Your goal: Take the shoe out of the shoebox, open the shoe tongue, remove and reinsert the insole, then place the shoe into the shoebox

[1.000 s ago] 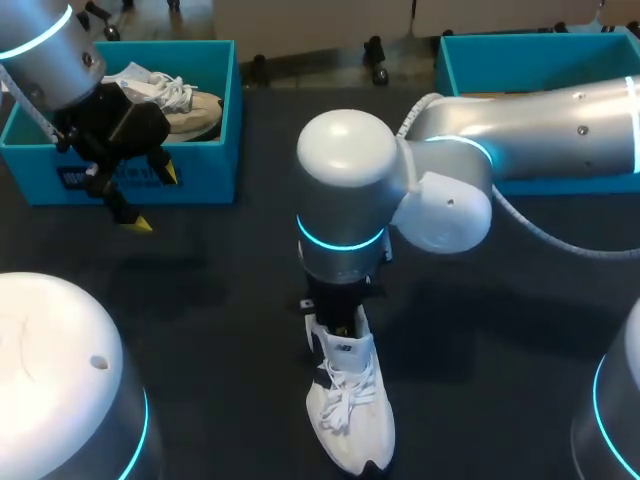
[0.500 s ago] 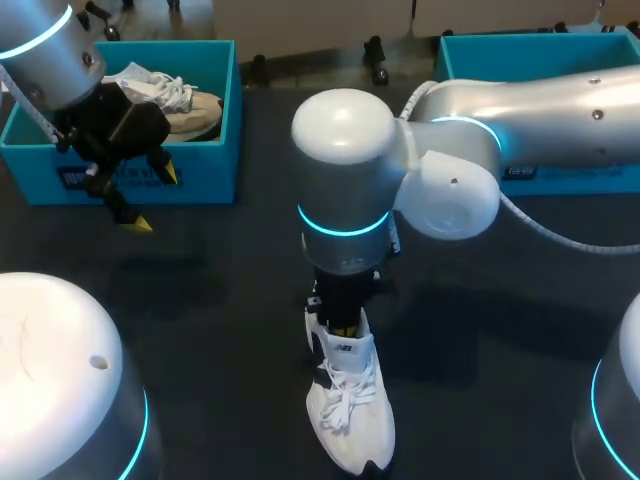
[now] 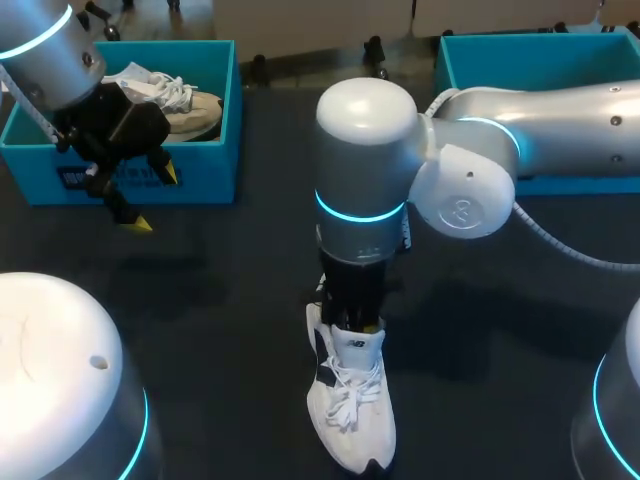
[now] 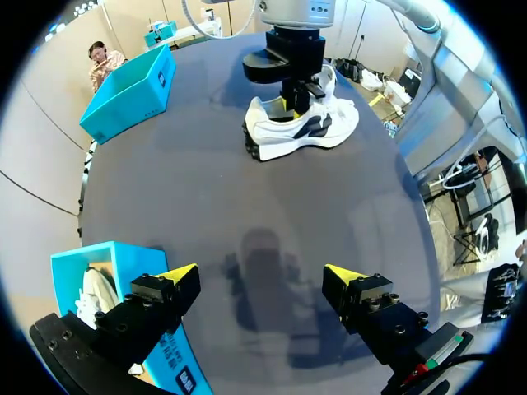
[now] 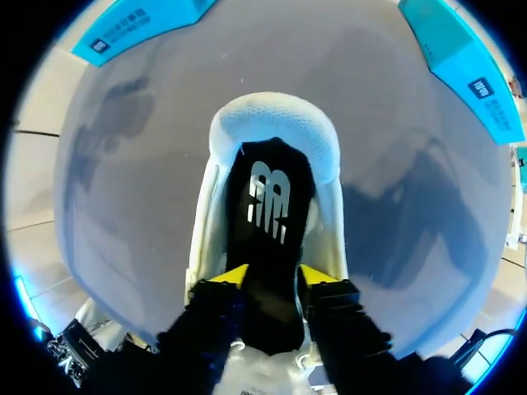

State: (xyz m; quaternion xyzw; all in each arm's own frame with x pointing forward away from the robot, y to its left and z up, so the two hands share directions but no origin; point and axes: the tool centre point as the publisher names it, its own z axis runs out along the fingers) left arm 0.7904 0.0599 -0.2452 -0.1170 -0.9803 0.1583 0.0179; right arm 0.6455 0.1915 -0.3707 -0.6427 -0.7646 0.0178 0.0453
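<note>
Nearest, low in the middle of the dark surface (image 3: pixel 220 330): the white sneaker (image 3: pixel 355 440), upright on its sole, toe pointing back at the robot, heel away. Long axis running near to far, almost straight.

Just past the laces (image 3: pixel 350 395), planted in the mouth of the shoe: the right gripper (image 5: pixel 274 278), hanging straight down from the right arm (image 3: pixel 540 110) coming in from the right side. Seen along its own fingers (image 5: pixel 233 276), looks clamped on the black insole (image 5: pixel 268 197): one yellow tip against each long edge, the black strip running out between them toward the white heel collar (image 5: pixel 276 123) ahead. Insole lying inside the shoe, along the same axis as the sole, heel end seemingly seated against the collar. Hard to say whether going in or coming out; judged as the insole step, mid-task.

Key relation: insole ahead of the fingers and in line with the shoe, so best to push or pull along that near-to-far line, not across it. Right arm plainly the nearer one.

Farther off and to the left: the left gripper (image 4: pixel 262 276), fingers wide apart, holding nothing, hovering over bare surface well apart from the sneaker, just in front of a teal shoebox (image 3: pixel 130 180) with a second shoe (image 3: pixel 175 95) inside. Farthest right: another teal shoebox (image 3: pixel 540 60), partly hidden behind the right arm, contents not visible.
</note>
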